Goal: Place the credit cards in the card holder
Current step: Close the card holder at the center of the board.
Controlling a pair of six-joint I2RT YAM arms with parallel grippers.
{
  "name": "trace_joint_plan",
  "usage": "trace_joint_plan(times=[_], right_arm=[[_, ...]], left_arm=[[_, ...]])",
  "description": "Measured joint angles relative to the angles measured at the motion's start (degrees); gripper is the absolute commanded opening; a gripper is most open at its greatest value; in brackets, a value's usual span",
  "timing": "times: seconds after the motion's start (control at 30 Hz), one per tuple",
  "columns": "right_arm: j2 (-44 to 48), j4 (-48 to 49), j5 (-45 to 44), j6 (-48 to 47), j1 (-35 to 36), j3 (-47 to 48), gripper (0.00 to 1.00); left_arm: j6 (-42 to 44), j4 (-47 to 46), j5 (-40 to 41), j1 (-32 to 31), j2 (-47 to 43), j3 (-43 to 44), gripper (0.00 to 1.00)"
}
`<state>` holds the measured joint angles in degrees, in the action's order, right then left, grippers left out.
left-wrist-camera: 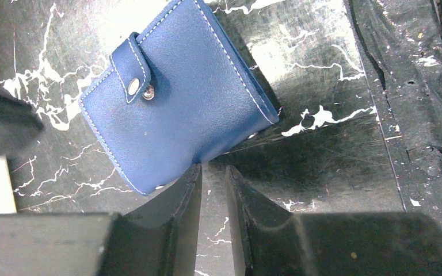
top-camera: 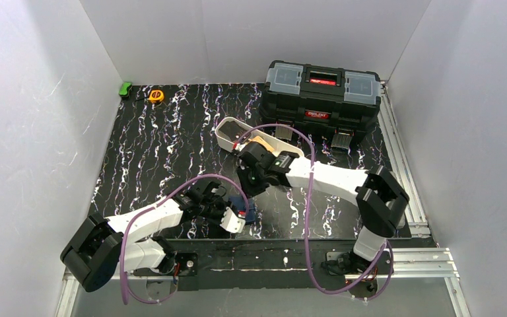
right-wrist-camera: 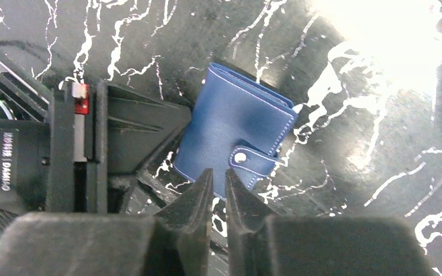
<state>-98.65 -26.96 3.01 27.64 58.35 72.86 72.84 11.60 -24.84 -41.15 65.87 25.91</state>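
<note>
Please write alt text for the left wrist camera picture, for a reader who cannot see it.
A navy-blue card holder, folded shut with its snap tab wrapped over one edge, lies tilted on the black, white-veined table. The left gripper points at its near edge, its two dark fingers almost together with nothing between them.

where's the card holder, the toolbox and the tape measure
card holder (left-wrist-camera: 190, 98): left wrist view, on its blue front face
toolbox (top-camera: 322, 99): top external view, middle of its black body
tape measure (top-camera: 156, 96): top external view, on its yellow case
</note>
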Motion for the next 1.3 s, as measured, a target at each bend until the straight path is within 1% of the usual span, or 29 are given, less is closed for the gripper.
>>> trace_joint_plan(times=[0.13,0.33,0.6,1.07,1.17,1.2,1.27,1.3], right_arm=[[2.7,1.0,0.3,0.8,-1.4,-3.9,0.12],[2.3,2.7,2.1,2.0,-2.1,-8.3,0.1],[0.7,5.9,4.3,2.9,-2.1,-8.6,0.1],[-1.9,7.5,5.3,4.0,-2.1,-8.6,0.08],[-1.9,7.6,5.4,4.1,-2.1,-8.6,0.11],[-1.9,7.7,5.6,4.1,-2.1,-8.6,0.14],[-2.0,7.8,5.9,4.2,-2.1,-8.6,0.25],[-2.0,7.9,6.2,4.3,-2.1,-8.6,0.28]], left_arm=[[0.0,0.0,0.0,0.0,-0.1,0.0,0.21],[0.0,0.0,0.0,0.0,-0.1,0.0,0.21],[0.0,0.1,0.0,0.0,-0.1,0.0,0.2],[0.0,0.2,0.0,0.0,-0.1,0.0,0.2],[0.0,0.2,0.0,0.0,-0.1,0.0,0.2],[0.0,0.2,0.0,0.0,-0.1,0.0,0.2],[0.1,0.2,0.0,0.0,-0.1,0.0,0.2],[0.1,0.2,0.0,0.0,-0.1,0.0,0.2]])
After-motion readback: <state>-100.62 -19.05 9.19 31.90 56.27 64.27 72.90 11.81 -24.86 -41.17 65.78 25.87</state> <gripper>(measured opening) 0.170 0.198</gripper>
